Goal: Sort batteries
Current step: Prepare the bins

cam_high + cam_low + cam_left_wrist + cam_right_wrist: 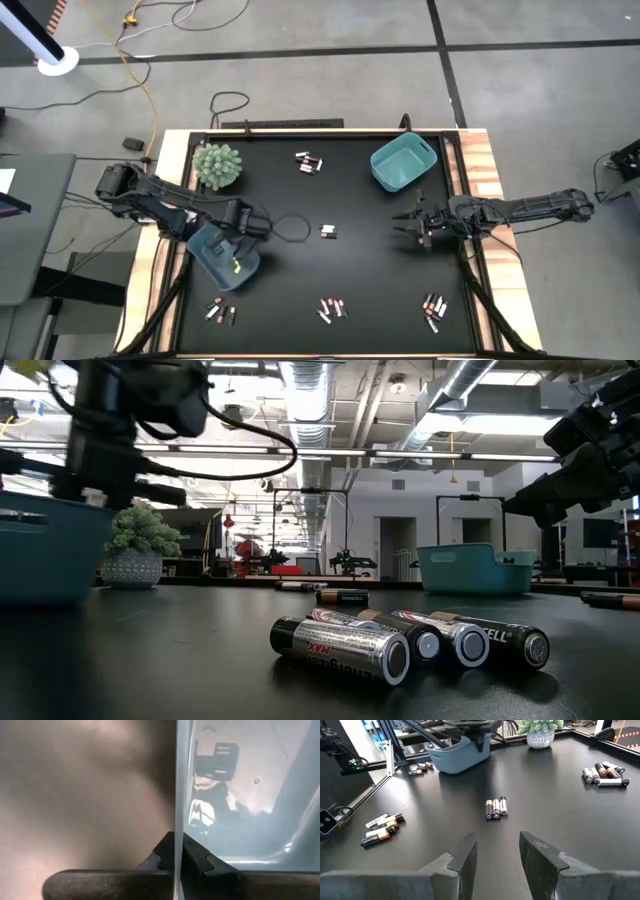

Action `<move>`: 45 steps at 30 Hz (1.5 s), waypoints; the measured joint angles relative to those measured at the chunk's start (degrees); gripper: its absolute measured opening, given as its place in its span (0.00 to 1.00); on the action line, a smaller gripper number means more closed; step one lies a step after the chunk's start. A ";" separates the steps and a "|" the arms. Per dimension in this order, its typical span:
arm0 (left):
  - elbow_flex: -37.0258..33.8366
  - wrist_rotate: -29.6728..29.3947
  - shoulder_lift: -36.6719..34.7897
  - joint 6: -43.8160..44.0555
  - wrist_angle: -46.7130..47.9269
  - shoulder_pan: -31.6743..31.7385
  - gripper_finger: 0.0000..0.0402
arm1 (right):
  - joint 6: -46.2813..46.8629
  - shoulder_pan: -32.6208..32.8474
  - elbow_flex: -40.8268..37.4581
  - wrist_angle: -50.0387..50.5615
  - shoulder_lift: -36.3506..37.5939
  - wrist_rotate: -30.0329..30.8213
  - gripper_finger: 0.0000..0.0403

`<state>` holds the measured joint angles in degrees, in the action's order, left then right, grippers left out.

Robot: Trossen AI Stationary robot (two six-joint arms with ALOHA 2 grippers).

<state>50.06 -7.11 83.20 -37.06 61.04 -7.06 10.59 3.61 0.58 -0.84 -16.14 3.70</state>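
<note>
- The left gripper [178,857] was seen clamped on the wall of a dark blue bin [222,258] at the table's left side; in the left wrist view the fingers [165,852] were pressed tight against the thin wall from both sides, so pretty clearly closed on it
- That bin was sat near the front-left part of the black table [300,280]; a small yellowish thing was spotted inside it, too tiny to be identified
- The right gripper [417,231] was found hovering over bare table on the right side, jaws partly apart with nothing between them; the gap was shown plainly in the right wrist view [497,852]
- A teal bin [403,162] was placed at the back right, just behind the right gripper; whether anything was in it couldn't be told
- The batteries were scattered in little clusters on the table: a trio at the centre [327,231]; a bunch at the back middle [308,162]; a group at the front left [221,312]; another at the front middle [332,308]; one more at the front right [434,309]
- In the low view the nearest ones [410,643] were lying on their sides, touching each other; silvery and dark ones mixed together
- A small potted plant [217,165] was stood at the back left corner, well apart from every cluster
</note>
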 joint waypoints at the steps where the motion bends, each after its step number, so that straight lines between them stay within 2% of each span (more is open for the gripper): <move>1: 0.01 -0.37 -0.02 1.21 -0.56 1.07 0.01 | 0.00 0.00 0.00 0.02 -0.02 0.00 0.41; 6: 0.02 -0.61 -0.03 11.45 -2.84 6.76 0.00 | 0.00 0.00 0.02 0.00 0.00 0.00 0.41; 14: 0.07 -2.13 -0.07 50.45 -1.87 15.03 0.00 | -0.01 -0.02 0.02 0.02 -0.02 -0.01 0.41; 22: 0.02 2.12 -0.41 79.72 -0.01 14.69 0.00 | 0.00 0.00 0.02 0.01 -0.02 0.00 0.41; 28: -0.02 2.50 -2.01 99.77 0.94 13.35 0.00 | 0.00 -0.01 0.00 0.02 0.00 0.00 0.41; 36: -0.04 3.20 -4.95 116.16 1.32 10.57 0.00 | -0.01 0.00 0.01 0.02 -0.01 0.00 0.41; 45: -0.04 3.47 -4.96 126.37 7.20 5.63 0.00 | -0.01 0.00 0.01 0.02 -0.01 0.00 0.41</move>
<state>50.02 -3.63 78.24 89.30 68.23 -1.43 10.58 3.61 0.60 -0.82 -16.15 3.70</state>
